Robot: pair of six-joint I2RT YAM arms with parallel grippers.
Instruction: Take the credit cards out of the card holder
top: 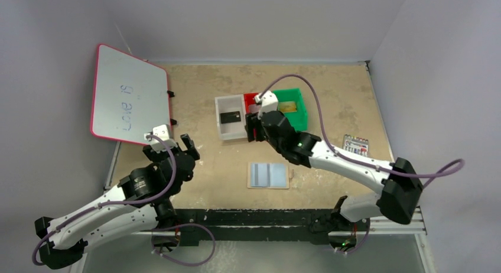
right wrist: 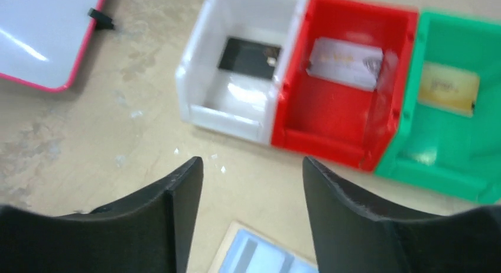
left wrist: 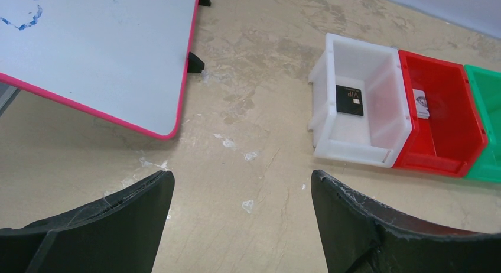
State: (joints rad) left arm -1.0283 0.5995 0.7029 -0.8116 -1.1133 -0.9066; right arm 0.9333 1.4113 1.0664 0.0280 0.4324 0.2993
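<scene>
Top view: The card holder (top: 269, 175) lies open and flat on the desk (top: 207, 184), near the front edge and between the two arms. Beyond it a white bin (top: 233, 135), a red bin (top: 251, 97) and a green bin (top: 301, 116) stand side by side. A black card (top: 230, 116) lies in the white bin, a gold card (top: 288, 107) in the green bin. The right claw (top: 253, 131) hangs over the near walls of the white and red bins. The left claw (top: 189, 144) is near the whiteboard (top: 127, 98), well apart from the card holder.

Left wrist view: The left claw's fingers are spread wide with nothing between them and bare desk below. A silvery card (left wrist: 420, 103) lies in the red bin.

Right wrist view: The right claw's fingers are parted and empty, above the desk between the bins and the card holder. One pale panel of the holder shows a dark stripe. Whether that is a card cannot be told.
</scene>
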